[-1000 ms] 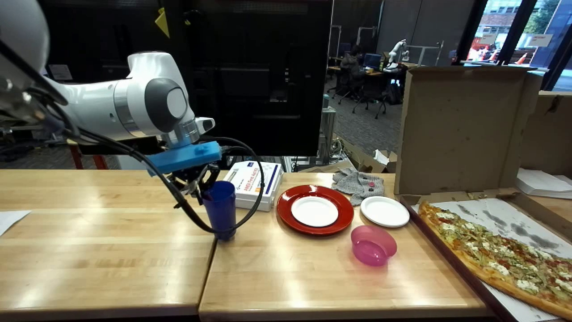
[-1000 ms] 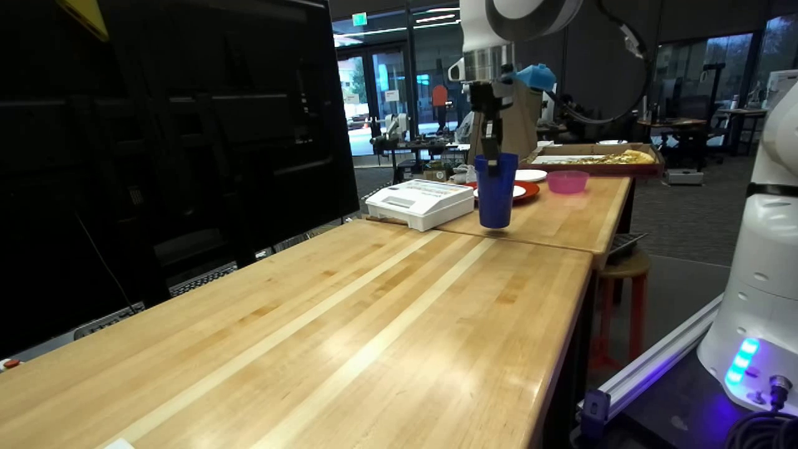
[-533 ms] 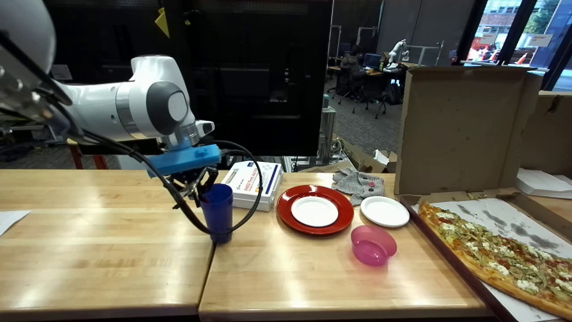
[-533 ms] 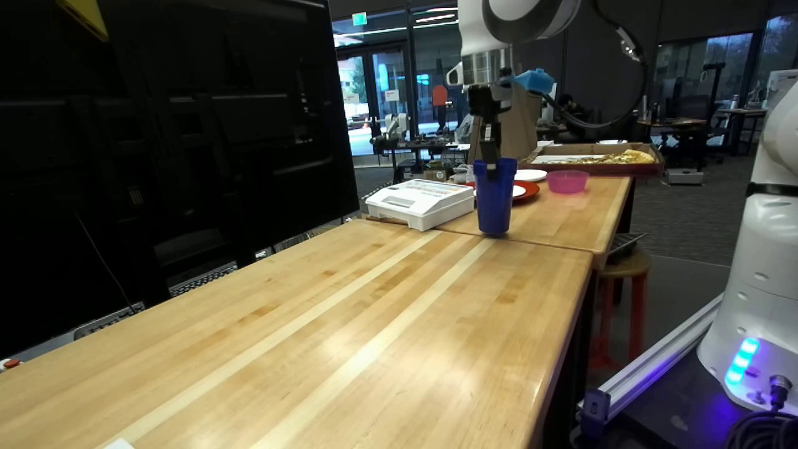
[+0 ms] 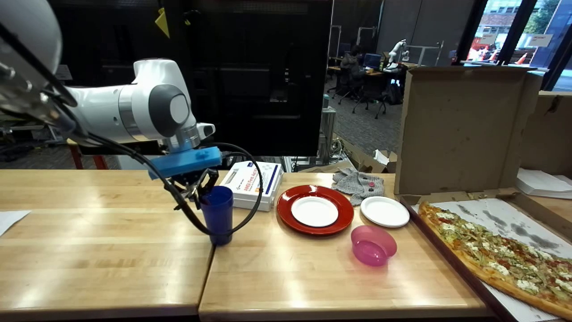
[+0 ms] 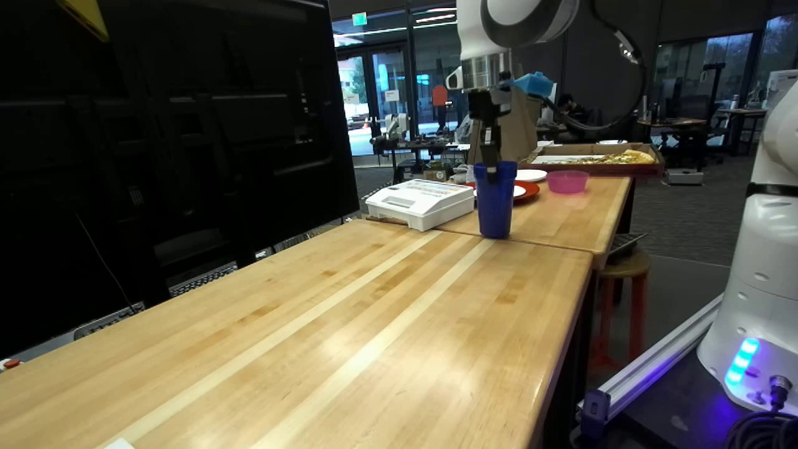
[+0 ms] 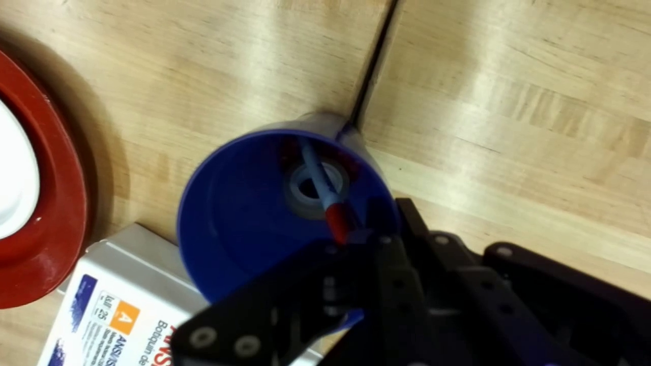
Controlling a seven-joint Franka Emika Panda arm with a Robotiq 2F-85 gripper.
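Tool (image 6: 492,169) is gripping the cup (image 6: 495,209) by its wall, stick (image 7: 320,178) inside, base right by the seam edge of the desk (image 6: 349,312).

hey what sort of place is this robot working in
Probably a robotics lab or shared workspace: beyond the wooden table, a second robot arm and a computer monitor stand in the background.

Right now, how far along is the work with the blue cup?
Done: the grasp, with the gripper shut on the blue cup, one finger inside its rim. A red-ended stick is inside it too. In hand: the cup, held roughly upright at the seam between the tabletops; whether its base touches them, I can't tell. Left: probably the release, as the jaws grip the cup's wall.
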